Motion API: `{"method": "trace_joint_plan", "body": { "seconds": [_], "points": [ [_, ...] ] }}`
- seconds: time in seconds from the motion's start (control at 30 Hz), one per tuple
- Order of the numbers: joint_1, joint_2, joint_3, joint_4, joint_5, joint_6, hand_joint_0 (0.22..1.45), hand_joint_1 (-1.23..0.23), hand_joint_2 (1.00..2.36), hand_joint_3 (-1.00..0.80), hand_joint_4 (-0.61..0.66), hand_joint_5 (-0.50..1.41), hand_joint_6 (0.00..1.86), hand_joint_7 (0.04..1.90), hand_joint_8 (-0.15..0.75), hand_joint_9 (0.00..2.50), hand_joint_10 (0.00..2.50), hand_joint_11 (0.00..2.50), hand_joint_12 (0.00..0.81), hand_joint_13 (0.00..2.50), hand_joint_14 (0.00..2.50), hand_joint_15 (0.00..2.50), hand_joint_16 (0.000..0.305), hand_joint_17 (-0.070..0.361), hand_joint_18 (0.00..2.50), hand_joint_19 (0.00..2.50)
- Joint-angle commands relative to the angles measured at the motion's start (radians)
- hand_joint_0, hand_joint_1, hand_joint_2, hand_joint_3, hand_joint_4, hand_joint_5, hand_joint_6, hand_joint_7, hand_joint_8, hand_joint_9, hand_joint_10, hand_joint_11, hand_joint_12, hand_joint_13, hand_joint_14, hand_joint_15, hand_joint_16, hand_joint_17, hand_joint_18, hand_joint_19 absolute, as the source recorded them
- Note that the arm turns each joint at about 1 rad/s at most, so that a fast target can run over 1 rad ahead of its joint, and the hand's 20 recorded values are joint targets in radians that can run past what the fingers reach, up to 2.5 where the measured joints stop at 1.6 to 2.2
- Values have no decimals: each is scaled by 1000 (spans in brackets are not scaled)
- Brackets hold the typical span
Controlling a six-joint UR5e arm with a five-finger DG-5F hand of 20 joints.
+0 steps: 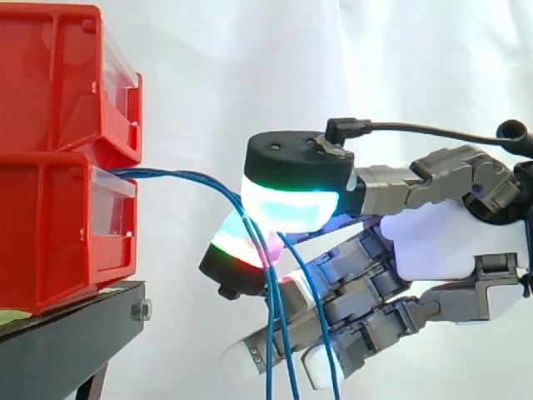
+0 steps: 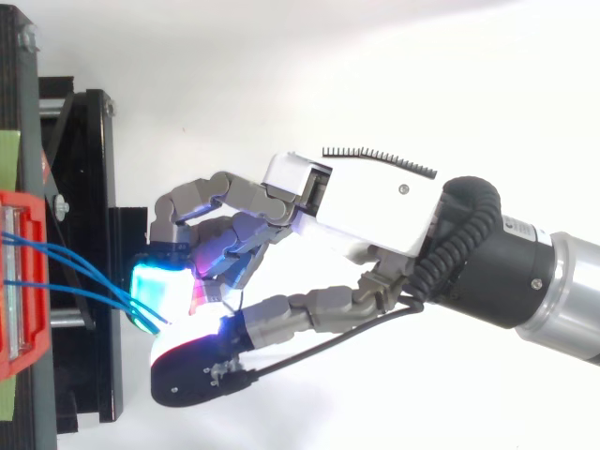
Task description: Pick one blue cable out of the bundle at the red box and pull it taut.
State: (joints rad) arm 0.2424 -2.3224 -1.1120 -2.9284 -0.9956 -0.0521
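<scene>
Side and top views of the hand (image 1: 441, 237) (image 2: 375, 202) at the cable bundle. In the side view, two red bins are stacked at the left of the frame, the upper red bin (image 1: 50, 75) on the lower red bin (image 1: 42, 233), both on a black stand (image 1: 58, 342) (image 2: 94, 187) before a white curtain (image 1: 250, 67).

The blue cables (image 1: 191, 177) (image 2: 66, 258) leave the bins at the seam between the upper and lower one. They arc toward the centre of the frame, then hang slack to its lower edge in separate strands.

The hand enters from the right edge. Its fingers (image 1: 291, 204) are narrow: a pad glowing cyan and green sits above a pad glowing red, green and white, and the two meet at the bend of the cables. One strand emerges from under the upper pad, while others cross in front of the lower pad. Which strand is pinched cannot be told. The remaining fingers curl below, toward the lower centre of the frame.

In the top view the cables run from the left edge to the cyan pad, just right of the stand.
</scene>
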Motion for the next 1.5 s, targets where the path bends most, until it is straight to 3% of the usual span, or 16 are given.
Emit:
{"method": "trace_joint_plan", "body": {
  "seconds": [0.0, 0.23, 0.53, 0.8, 1.23, 1.47],
  "points": [
    [0, 0, 0, 0, 0, 3, 780, -966, 1000, -500, 327, -248, 910, 1208, 425, 739, 8, 1332, 446, 648, 8, 272, 61, 138, 883, 374],
    [0, 15, 0, 0, 3, 14, 690, -957, 1000, -500, 351, -249, 909, 1187, 437, 736, 7, 1331, 449, 646, 7, 276, 62, 139, 883, 376],
    [0, 18, 0, -15, 0, 11, 574, -818, 1000, -500, 353, -230, 899, 1169, 466, 791, 8, 1322, 461, 670, 7, 291, 63, 142, 913, 407],
    [0, 18, 0, -15, 2, 9, 589, -735, 1000, -500, 333, -210, 888, 1190, 466, 841, 7, 1303, 460, 690, 9, 289, 63, 142, 940, 422],
    [0, 18, 0, -15, 5, 8, 658, -768, 1019, -270, 308, -195, 889, 1240, 464, 886, 6, 1313, 453, 731, 8, 302, 62, 140, 979, 429],
    [0, 18, 0, -15, 5, 8, 679, -816, 1021, -246, 273, -194, 890, 1250, 462, 887, 6, 1322, 453, 733, 7, 299, 62, 140, 983, 419]
  ]
}}
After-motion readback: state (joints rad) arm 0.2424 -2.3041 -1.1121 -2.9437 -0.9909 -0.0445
